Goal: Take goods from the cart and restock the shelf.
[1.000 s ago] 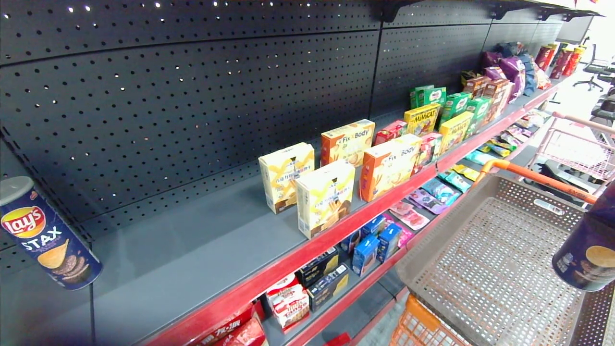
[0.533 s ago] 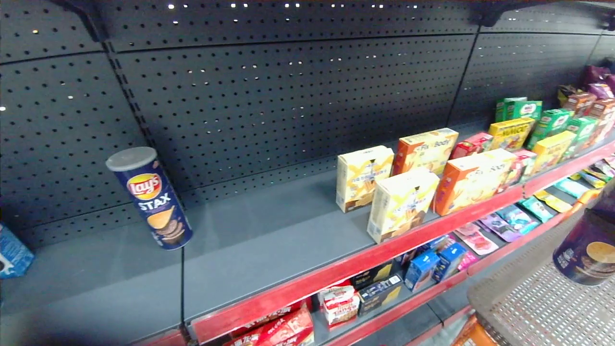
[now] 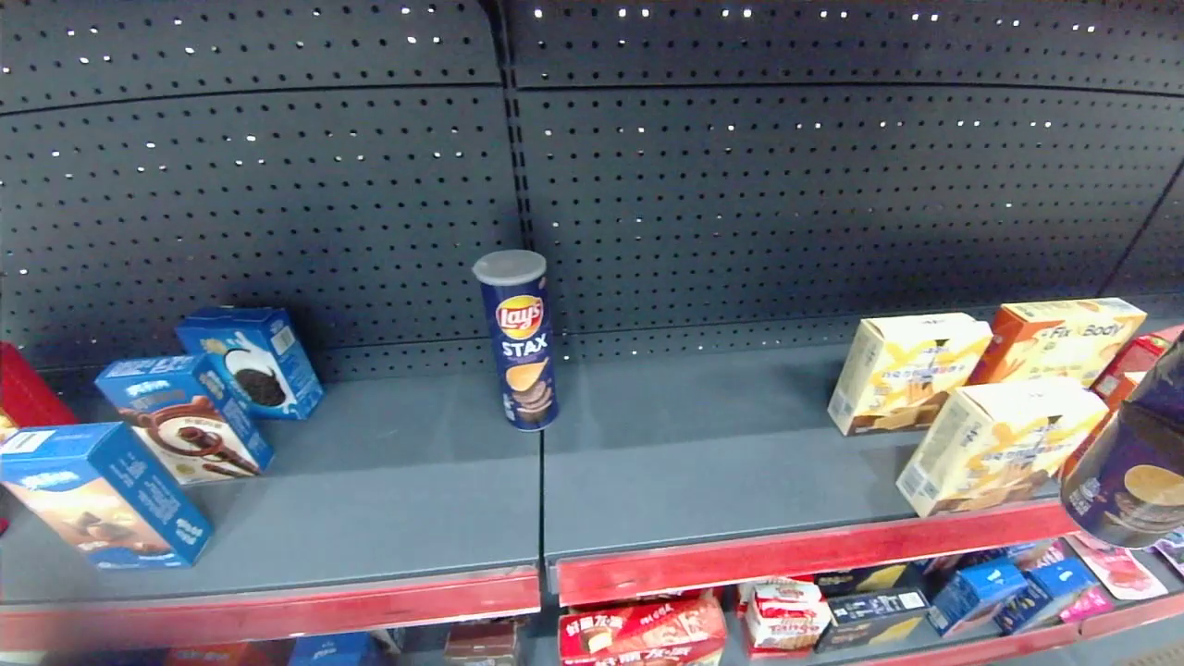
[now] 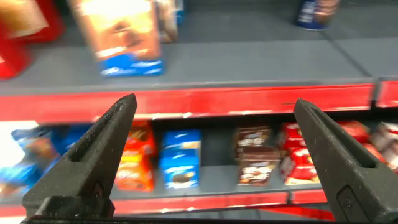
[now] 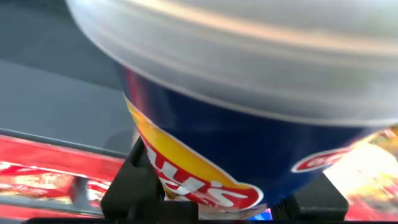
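A dark blue chip can (image 3: 516, 338) with a grey lid stands upright at the back of the grey shelf (image 3: 703, 472), near the seam between two shelf panels. A second chip can (image 3: 1133, 453) hangs at the right edge of the head view, in front of the shelf's red lip. My right gripper (image 5: 224, 194) is shut on this can (image 5: 249, 124), with its black fingers (image 5: 134, 186) against the can's sides. My left gripper (image 4: 211, 155) is open and holds nothing, below the shelf's red front edge (image 4: 205, 99).
Blue cookie boxes (image 3: 190, 416) stand on the shelf's left part. Yellow boxes (image 3: 999, 444) and an orange box (image 3: 1054, 338) stand on its right. Bare shelf lies on both sides of the standing can. The lower shelf holds red packs (image 3: 643, 629) and small boxes (image 4: 180, 158).
The head camera has swung left: the cart has left the picture and the blue boxes have come in. The held can keeps its place at the right edge.
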Available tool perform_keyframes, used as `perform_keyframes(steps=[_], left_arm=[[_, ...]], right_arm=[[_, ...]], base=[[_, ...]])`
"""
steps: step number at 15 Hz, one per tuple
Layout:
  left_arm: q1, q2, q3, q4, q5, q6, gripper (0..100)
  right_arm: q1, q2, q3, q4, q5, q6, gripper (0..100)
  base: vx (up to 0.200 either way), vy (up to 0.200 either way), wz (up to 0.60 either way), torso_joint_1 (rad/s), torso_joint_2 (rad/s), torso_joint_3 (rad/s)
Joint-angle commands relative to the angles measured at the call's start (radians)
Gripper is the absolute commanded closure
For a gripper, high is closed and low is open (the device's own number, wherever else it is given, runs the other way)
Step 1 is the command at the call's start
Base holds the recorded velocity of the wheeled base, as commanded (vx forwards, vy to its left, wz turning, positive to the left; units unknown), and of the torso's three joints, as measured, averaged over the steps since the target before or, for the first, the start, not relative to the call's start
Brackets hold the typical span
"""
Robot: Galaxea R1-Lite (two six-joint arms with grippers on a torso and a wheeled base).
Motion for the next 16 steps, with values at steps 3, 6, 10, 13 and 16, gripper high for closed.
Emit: perform_keyframes(steps=[3, 6, 10, 13, 16], left_arm=[[-0.002, 0.001, 0.0, 0.0, 0.0, 0.0, 0], [0.0, 0.001, 0.0, 0.0, -0.001, 0.0, 0], [0.0, 0.001, 0.0, 0.0, -0.001, 0.0, 0], [0.0, 0.001, 0.0, 0.0, -0.001, 0.0, 0], [0.0, 0.001, 0.0, 0.0, -0.001, 0.001, 0]], right_arm=[[0.001, -0.007, 0.008, -0.001, 0.0, -0.003, 100], [0.001, -0.015, 0.008, 0.001, 0.0, -0.003, 100], [0.018, -0.028, 0.014, 0.001, 0.0, -0.004, 100], [0.096, -0.099, 0.009, 0.002, -0.002, -0.039, 100], [0.243, -0.206, 0.054, 0.041, -0.013, -0.098, 100]], base=[[0.0, 0.0, 0.0, 0.0, 0.0, 0.0], [0.0, 0.0, 0.0, 0.0, 0.0, 0.0], [0.0, 0.0, 0.0, 0.0, 0.0, 0.0], [0.0, 0.0, 0.0, 0.0, 0.0, 0.0], [0.0, 0.0, 0.0, 0.0, 0.0, 0.0]])
